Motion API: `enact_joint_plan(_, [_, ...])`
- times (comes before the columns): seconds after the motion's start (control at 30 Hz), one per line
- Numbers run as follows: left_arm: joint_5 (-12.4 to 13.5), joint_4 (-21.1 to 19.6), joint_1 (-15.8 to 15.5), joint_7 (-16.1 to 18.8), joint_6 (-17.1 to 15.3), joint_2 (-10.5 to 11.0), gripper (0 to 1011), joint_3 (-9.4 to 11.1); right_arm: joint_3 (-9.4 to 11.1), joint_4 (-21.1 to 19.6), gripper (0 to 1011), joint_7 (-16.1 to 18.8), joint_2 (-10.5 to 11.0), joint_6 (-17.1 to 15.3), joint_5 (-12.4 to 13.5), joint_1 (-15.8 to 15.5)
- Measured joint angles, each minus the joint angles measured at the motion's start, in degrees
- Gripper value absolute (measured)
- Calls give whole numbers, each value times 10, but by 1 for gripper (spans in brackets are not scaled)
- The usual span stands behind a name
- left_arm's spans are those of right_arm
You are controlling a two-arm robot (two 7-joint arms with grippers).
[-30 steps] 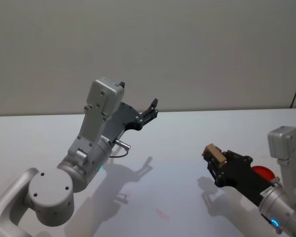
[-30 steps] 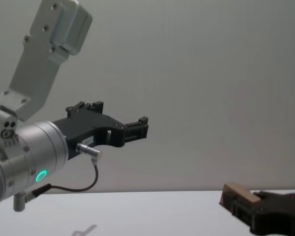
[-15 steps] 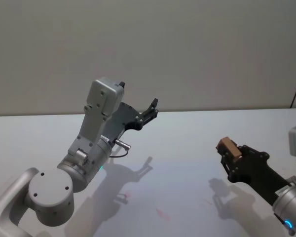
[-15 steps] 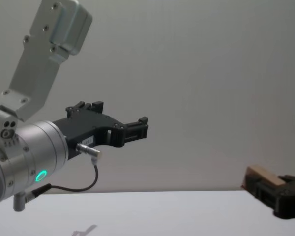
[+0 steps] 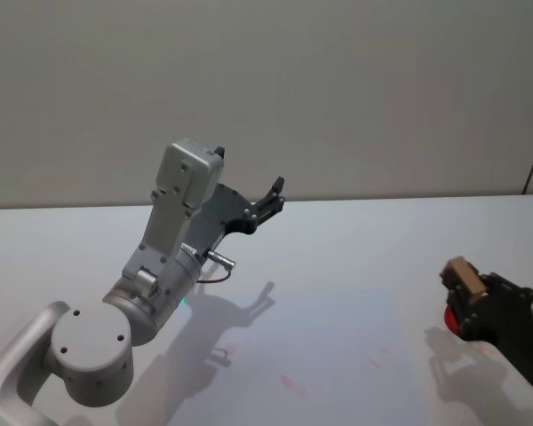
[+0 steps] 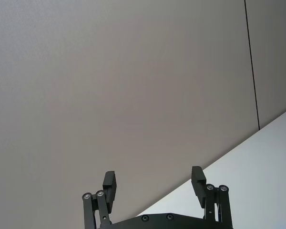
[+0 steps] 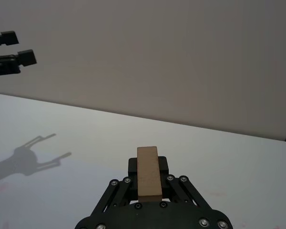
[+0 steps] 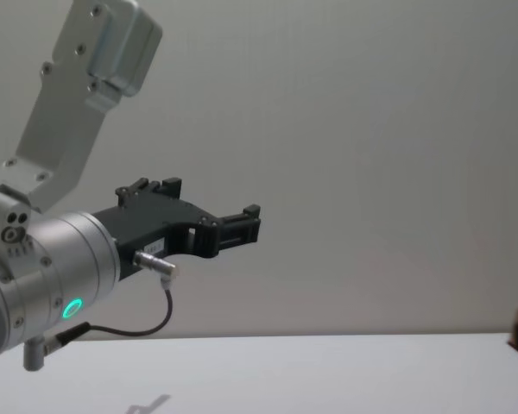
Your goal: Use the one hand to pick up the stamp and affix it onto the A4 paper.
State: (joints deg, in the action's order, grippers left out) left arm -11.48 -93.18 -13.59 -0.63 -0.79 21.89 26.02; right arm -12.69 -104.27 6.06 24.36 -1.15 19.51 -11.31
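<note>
The stamp (image 5: pixel 460 272), a small light-brown wooden block, is clamped in my right gripper (image 5: pixel 467 289), which is shut on it and hovers above the table at the far right. In the right wrist view the stamp (image 7: pixel 148 176) stands upright between the black fingers (image 7: pixel 133 167). The A4 paper (image 5: pixel 338 337) lies flat on the white table, left of the gripper, with faint red marks (image 5: pixel 292 383) on it. My left gripper (image 5: pixel 271 197) is open, raised high at the left and holding nothing; its fingers (image 6: pixel 109 180) are spread wide.
A red round pad (image 5: pixel 448 316) sits on the table just beneath the right gripper. The big silver left arm (image 5: pixel 160 275) rises over the table's left part. A plain wall stands behind the table's far edge (image 5: pixel 382 201).
My right gripper has carried the stamp to the right, from over the paper's right side to above the red pad. The left arm has not moved.
</note>
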Motion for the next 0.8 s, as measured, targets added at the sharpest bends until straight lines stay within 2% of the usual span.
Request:
enact_joint_plan(0.37, [0, 0, 0, 0, 0, 0, 1001, 0, 18, 23, 220, -28, 19, 16, -2, -12])
enact_joint_plan(0.8, [0, 0, 0, 0, 0, 0, 1001, 0, 24, 66, 220, -18, 14, 21, -20, 14])
